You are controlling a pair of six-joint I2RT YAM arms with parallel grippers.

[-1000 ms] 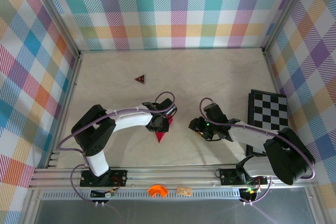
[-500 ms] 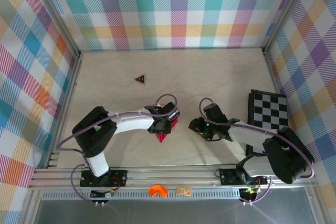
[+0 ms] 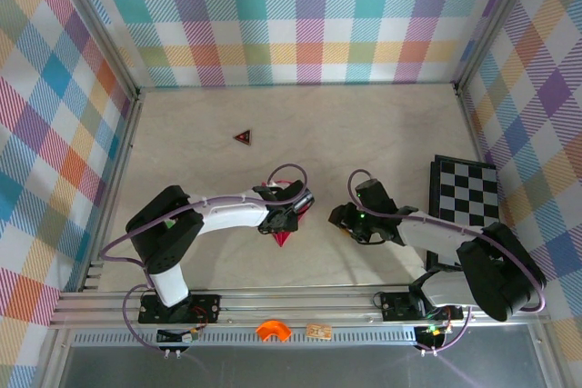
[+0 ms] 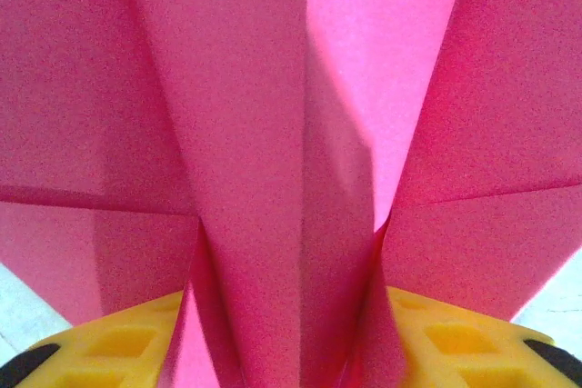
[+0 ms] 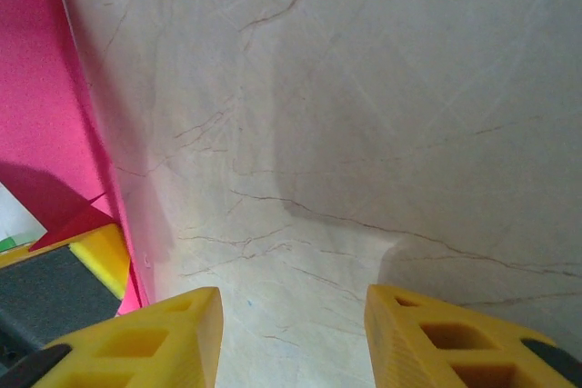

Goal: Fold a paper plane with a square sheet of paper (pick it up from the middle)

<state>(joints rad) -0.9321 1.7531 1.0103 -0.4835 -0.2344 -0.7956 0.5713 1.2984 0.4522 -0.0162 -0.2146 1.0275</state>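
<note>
Nearest to us, a small orange piece [image 3: 272,328] sits on the metal rail [image 3: 364,299] between the two arm bases. Just past that, on the pale marbled table [image 3: 391,134], the paper plane [image 3: 283,239] is a little left of centre, its pointed tip aimed at the near edge and the rest tucked under the left gripper [image 3: 289,217].

From the left wrist camera we see the pink creased wings spreading out left and right, with the plane's folded middle ridge running straight down between the yellow fingers [image 4: 118,343]. The fingers stand either side of that ridge, but honestly we can't tell if they're pinching it or just sitting around it.

The right gripper [image 5: 291,333] is just right of the plane, low over the table. Its jaws are apart with nothing but bare tabletop between them, and the pink paper shows off to its left.

Further right there's a checkerboard [image 3: 466,190] flat by the right wall. Farther back and left, well apart from everything, lies a tiny dark red triangle [image 3: 242,136].
</note>
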